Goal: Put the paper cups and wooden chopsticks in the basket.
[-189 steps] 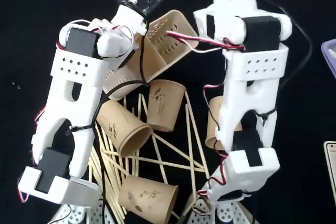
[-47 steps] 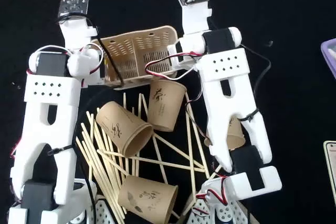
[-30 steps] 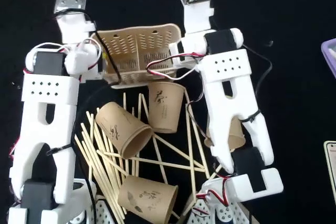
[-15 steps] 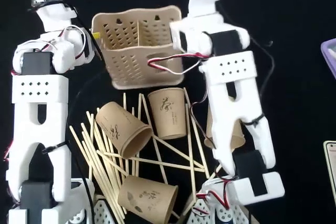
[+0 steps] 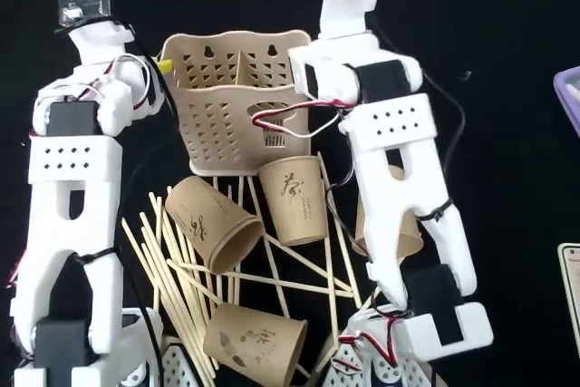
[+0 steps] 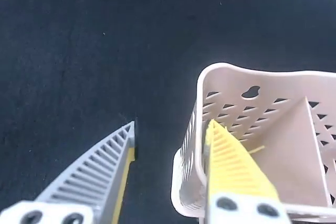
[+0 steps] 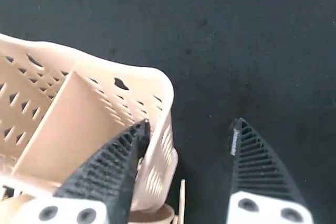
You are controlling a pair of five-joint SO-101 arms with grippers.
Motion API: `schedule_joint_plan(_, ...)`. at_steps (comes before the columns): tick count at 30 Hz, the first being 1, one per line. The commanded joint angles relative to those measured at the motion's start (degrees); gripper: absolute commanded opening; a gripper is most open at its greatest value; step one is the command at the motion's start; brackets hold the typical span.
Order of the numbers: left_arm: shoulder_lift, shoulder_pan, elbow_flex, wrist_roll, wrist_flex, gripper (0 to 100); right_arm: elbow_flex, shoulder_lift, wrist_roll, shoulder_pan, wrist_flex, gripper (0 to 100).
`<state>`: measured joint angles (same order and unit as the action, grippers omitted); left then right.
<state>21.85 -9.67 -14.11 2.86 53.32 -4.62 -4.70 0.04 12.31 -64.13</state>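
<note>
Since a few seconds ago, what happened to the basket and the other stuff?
The basket swung from tipped on its side to standing upright, mouth up. The left gripper and right gripper, both open, now each straddle a side wall, one finger inside. The middle cup slid a little toward the arms' bases. The other cups and the chopsticks stayed on the table.

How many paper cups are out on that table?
4. One cup sits just below the basket, one lies left of it on the chopsticks, one lies farthest from the basket, one is half hidden behind an arm. Others may be hidden.
</note>
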Motion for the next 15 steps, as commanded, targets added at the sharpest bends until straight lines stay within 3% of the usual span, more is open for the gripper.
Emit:
schedule_joint_plan(1, 1.9, -0.7, 0.6, -0.4, -1.7, 21, 0.2, -3.8, 0.2, 0.5, 2.1, 24.3)
schedule_joint_plan(15, 1.9, 2.2, -3.4, -0.4, -4.9, 21, 2.0, -1.6, 0.3, 1.7, 4.7, 24.4)
